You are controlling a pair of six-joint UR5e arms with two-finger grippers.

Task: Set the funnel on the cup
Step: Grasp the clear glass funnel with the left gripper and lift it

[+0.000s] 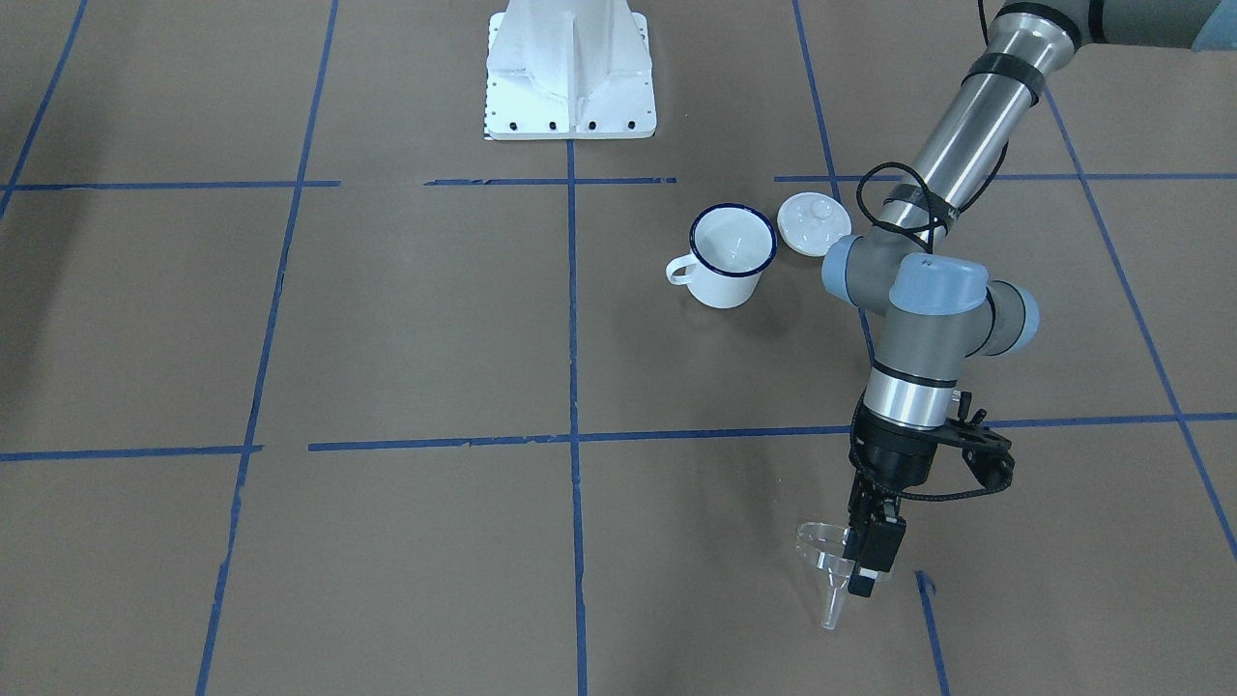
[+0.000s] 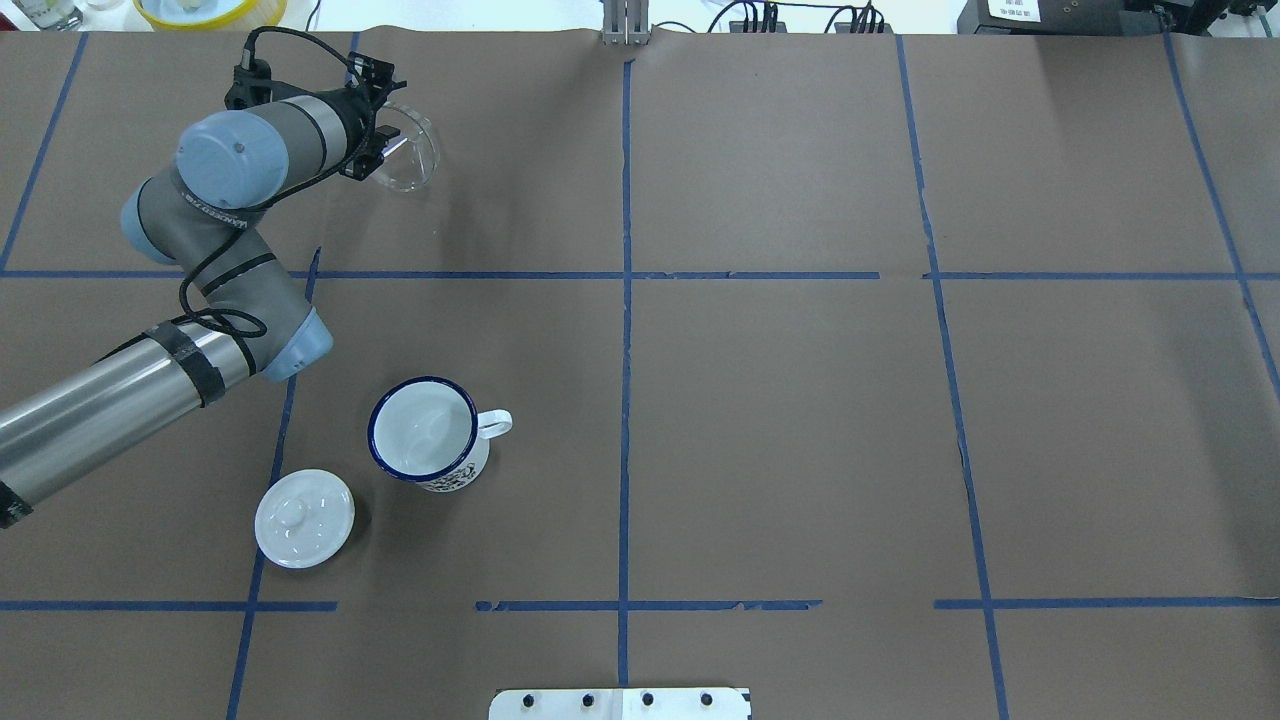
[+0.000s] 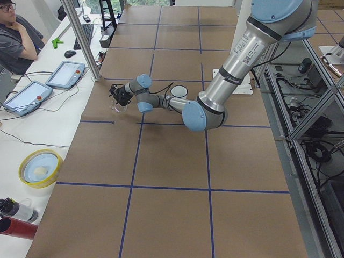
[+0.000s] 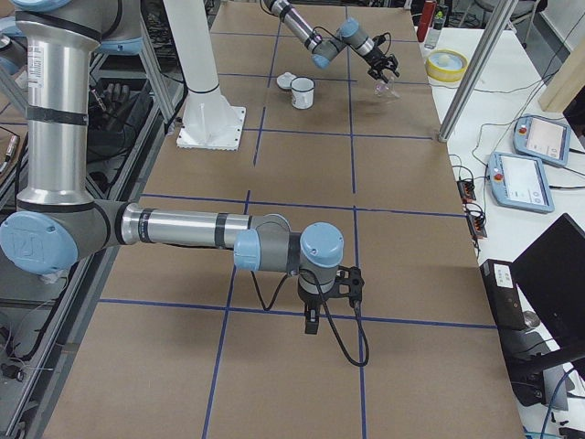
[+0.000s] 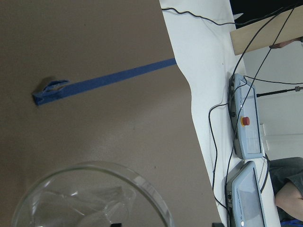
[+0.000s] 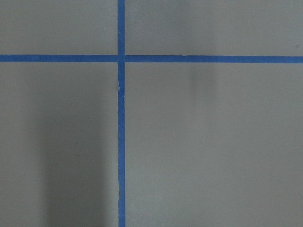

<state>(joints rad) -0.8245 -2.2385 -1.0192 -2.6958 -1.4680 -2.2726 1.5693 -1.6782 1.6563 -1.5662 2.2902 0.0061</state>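
The clear funnel is at the table's far side from the robot, rim up and spout down, my left gripper closing on its rim. It also shows in the overhead view beside the left gripper, and its rim fills the bottom of the left wrist view. The white cup with a blue rim stands upright nearer the robot, well apart from the funnel. My right gripper shows only in the exterior right view, low over bare table; I cannot tell whether it is open or shut.
A white domed lid lies beside the cup, to the side of the left arm's forearm. The robot's white base stands at the table's near edge. A yellow bowl and teach pendants lie beyond the far edge.
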